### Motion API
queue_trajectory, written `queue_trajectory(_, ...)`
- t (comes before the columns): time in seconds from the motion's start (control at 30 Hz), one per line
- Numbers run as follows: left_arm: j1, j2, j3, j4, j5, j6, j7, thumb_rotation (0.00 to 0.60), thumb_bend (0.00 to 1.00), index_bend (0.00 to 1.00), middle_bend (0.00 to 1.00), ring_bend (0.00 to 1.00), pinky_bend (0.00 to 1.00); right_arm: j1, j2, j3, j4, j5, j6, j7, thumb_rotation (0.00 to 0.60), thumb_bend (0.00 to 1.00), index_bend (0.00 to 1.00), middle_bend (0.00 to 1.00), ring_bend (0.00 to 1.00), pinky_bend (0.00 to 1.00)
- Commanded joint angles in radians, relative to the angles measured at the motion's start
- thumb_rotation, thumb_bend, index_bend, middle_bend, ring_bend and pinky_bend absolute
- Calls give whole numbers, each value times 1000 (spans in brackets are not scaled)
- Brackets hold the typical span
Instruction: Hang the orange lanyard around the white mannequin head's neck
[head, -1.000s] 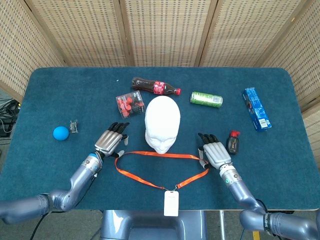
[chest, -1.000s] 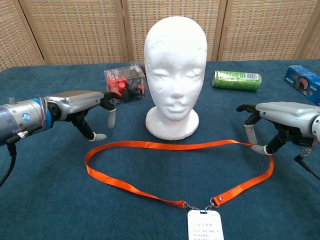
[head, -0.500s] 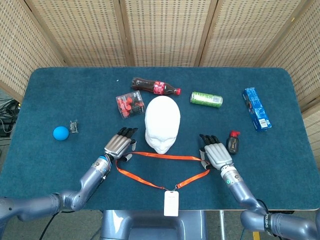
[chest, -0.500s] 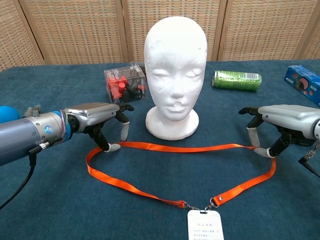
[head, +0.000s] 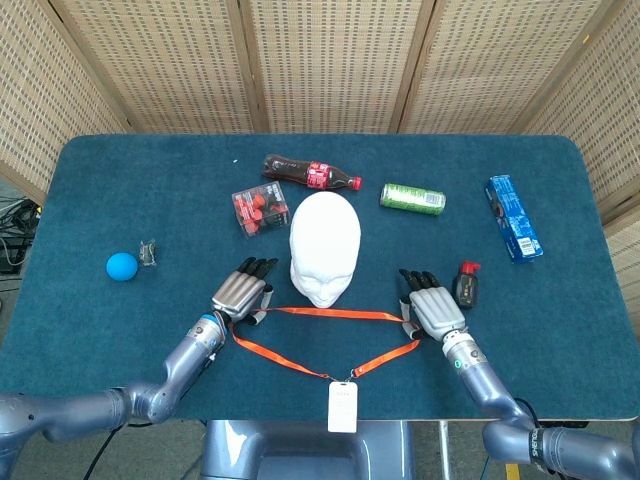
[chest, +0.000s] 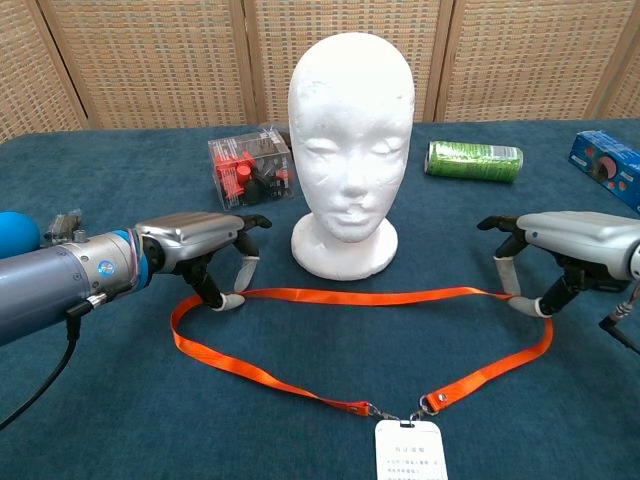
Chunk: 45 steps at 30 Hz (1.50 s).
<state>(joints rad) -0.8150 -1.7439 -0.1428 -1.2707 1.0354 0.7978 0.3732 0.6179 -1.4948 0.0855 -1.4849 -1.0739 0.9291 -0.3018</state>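
Fingers of left hand (chest: 205, 243) and right hand (chest: 560, 243) seemingly touching one orange lanyard (chest: 330, 293), grip unclear.

Both arms are glossy blue-grey tubes; the left arm (chest: 50, 295) has a blue ring, a round blue badge and a black cable looping from the wrist. Left hand (chest: 200, 245) and right hand (chest: 560, 245) have silver backs, black fingers and pale tips

Left robot hand (chest: 200, 245) moved in onto orange lanyard (chest: 300, 292); right robot hand (chest: 560, 245) settled closer.
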Motion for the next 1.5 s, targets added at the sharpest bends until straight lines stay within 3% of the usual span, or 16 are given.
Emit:
queue_trajectory(0.03,0,0,1,0,4,3,-3,600,367,652,0,0,0,-2,3,-2,-3,-9,3,1,600,637,718,40,0,0)
queue_trajectory(0.27,4,5,9,0,33,12,-28,600,394,696,0,0,0,-8,13,-7,-26,-43,21,2,600,638,722,47,0,0)
queue_trajectory(0.77,67,96,95,-36,315,159,-192,600,451,714,0,0,0,-56,63,-56,-72,-197,92,55,600,639,729,63,0,0)
queue_trajectory(1.13,101,198,151,-82,546,342,-271,600,486,737,0,0,0,-94,116,-102,-125,-371,189,91,600,639,730,79,0,0)
queue_trajectory(1.3,109,229,144,-104,614,427,-327,600,509,742,0,0,0,-105,142,-95,-150,-450,256,135,600,639,732,87,0,0)
queue_trajectory(1.5,111,237,102,-96,652,522,-450,600,512,742,0,0,0,-110,194,-46,-228,-473,315,210,600,639,731,95,0,0)
